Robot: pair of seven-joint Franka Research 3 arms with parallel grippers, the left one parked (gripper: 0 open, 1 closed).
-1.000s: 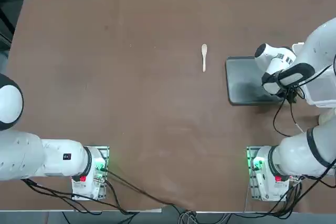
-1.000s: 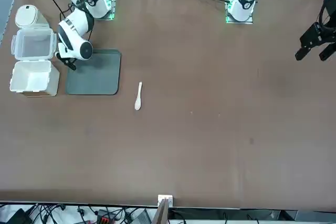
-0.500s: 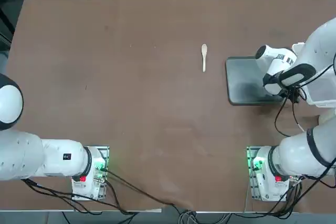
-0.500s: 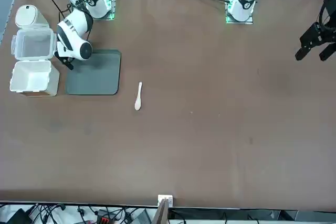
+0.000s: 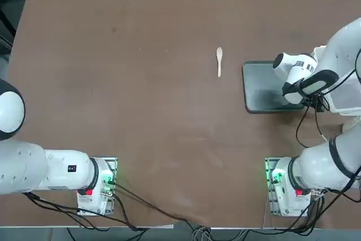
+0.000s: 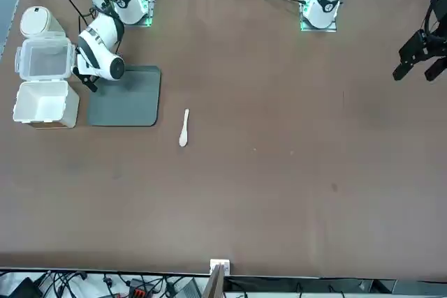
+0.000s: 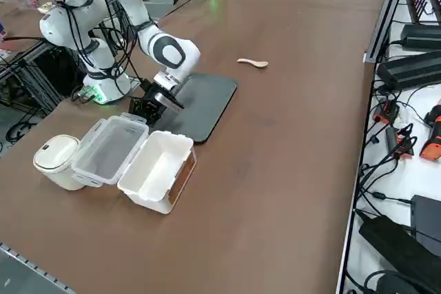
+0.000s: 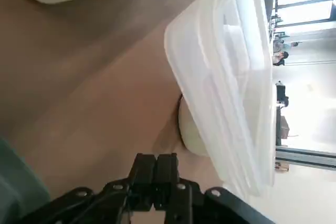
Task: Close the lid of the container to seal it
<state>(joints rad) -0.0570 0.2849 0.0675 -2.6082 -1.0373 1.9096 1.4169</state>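
Black fingertips [image 8: 168, 167] pressed together, our right hand [image 8: 156, 158] slants down beside the raised lid [image 6: 46, 59] — at its four o'clock in the front view — the container [image 6: 43, 102] at its six.

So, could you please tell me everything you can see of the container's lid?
The lid is a squarish, see-through whitish plastic panel with rounded corners and a raised rim. It lies open beside the white box, joined along one edge, near the round white canister. The right gripper is beside it, shut.

White arm, looping black cables.
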